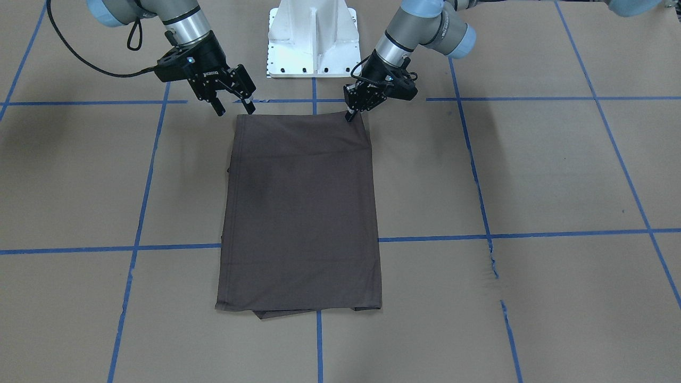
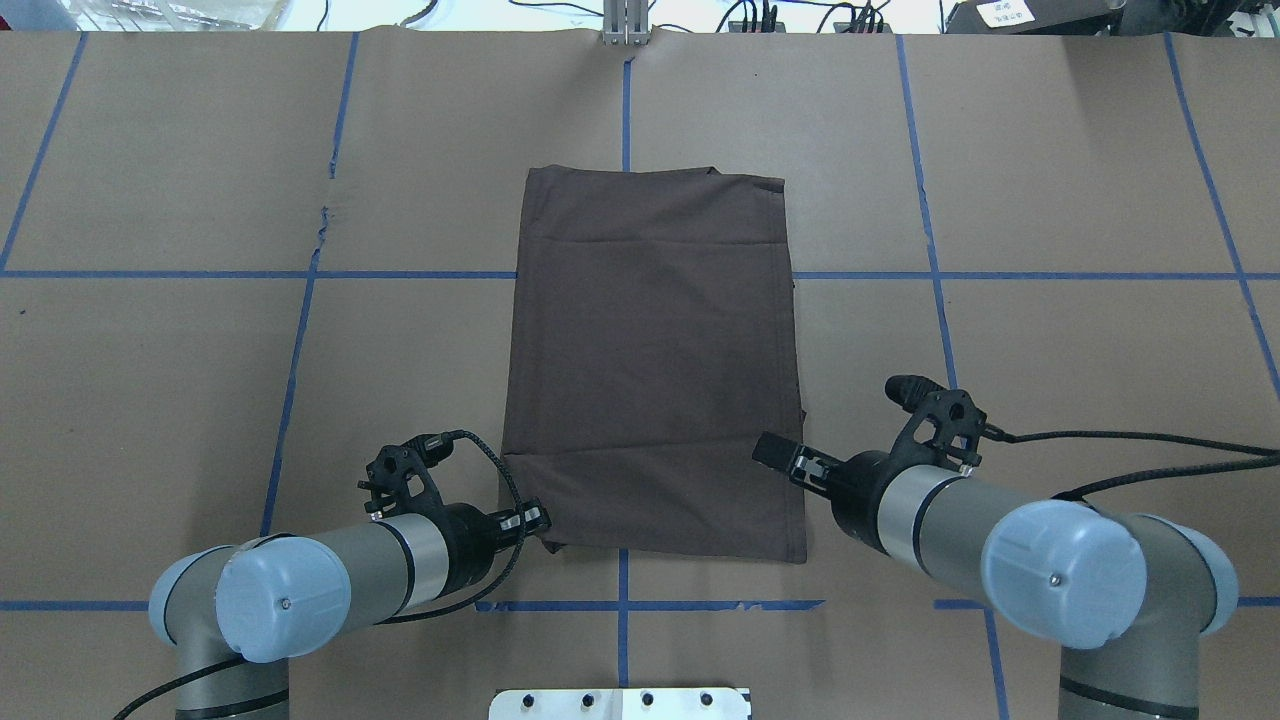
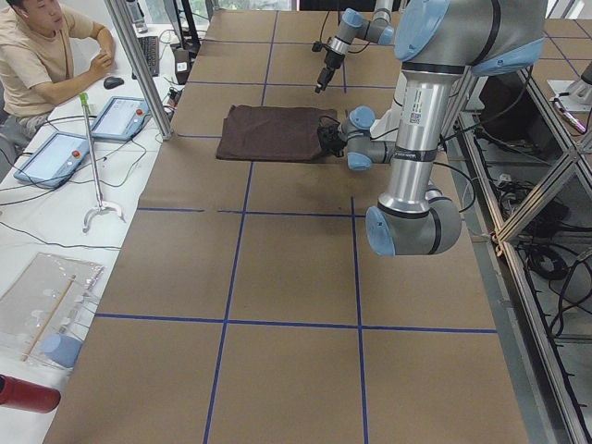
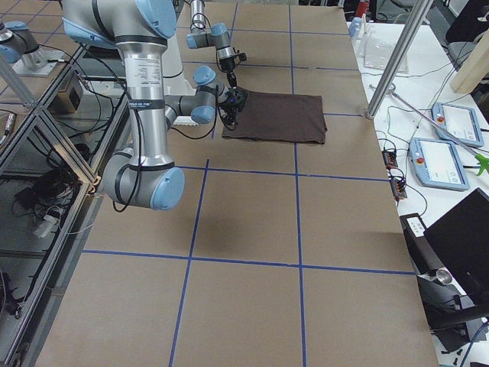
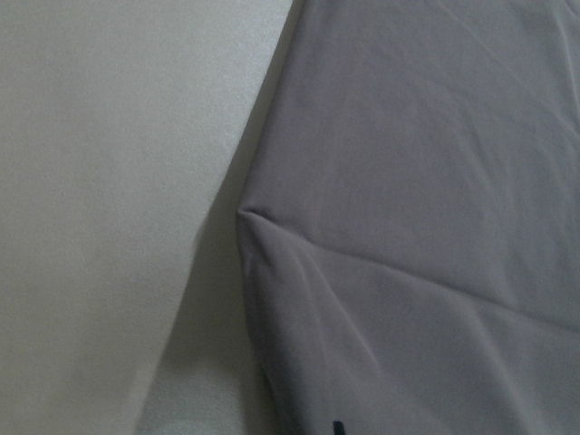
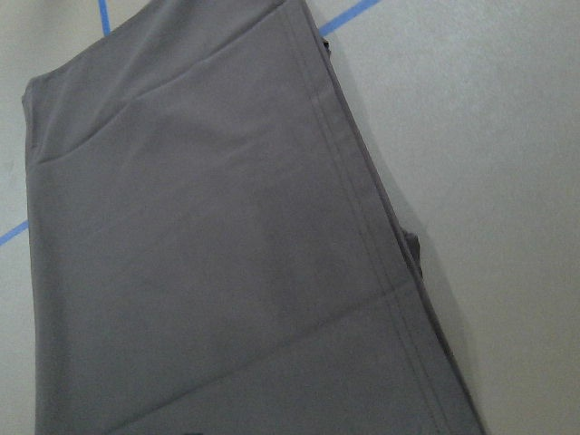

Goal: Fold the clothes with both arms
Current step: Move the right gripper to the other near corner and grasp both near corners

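T-shirt (image 1: pixel 300 213) corner pinched by left gripper (image 1: pixel 350 115); right gripper (image 1: pixel 235 111) spread.

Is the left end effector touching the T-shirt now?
Touching: in the front-facing view the left end effector meets the T-shirt at its corner, with no gap.

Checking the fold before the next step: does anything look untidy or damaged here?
Two things. At the far end of the shirt, an under layer pokes out past the folded edge, so the layers aren't flush. The blue tape line beside the shirt is worn and broken.
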You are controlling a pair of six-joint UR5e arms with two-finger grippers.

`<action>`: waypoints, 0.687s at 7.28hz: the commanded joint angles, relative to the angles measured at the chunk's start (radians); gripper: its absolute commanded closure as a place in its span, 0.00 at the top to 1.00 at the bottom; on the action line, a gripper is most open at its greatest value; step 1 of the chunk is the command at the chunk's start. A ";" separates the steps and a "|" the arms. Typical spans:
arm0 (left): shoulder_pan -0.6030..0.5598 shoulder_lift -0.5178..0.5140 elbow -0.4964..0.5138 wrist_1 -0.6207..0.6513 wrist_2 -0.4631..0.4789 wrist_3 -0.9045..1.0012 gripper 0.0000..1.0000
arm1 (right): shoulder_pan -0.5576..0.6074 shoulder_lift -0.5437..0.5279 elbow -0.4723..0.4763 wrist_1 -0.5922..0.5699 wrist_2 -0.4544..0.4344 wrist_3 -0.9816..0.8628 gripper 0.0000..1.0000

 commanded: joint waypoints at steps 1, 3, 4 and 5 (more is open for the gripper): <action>0.001 -0.001 -0.001 0.000 0.000 0.000 0.00 | -0.096 0.076 -0.001 -0.206 -0.097 0.204 0.90; 0.001 -0.002 -0.007 0.000 0.000 -0.002 0.00 | -0.112 0.237 -0.080 -0.412 -0.093 0.359 0.73; 0.002 -0.005 -0.008 0.000 0.002 -0.002 0.00 | -0.116 0.241 -0.123 -0.411 -0.086 0.378 0.73; 0.002 -0.007 -0.008 0.000 0.000 -0.002 0.00 | -0.117 0.235 -0.133 -0.416 -0.067 0.378 0.75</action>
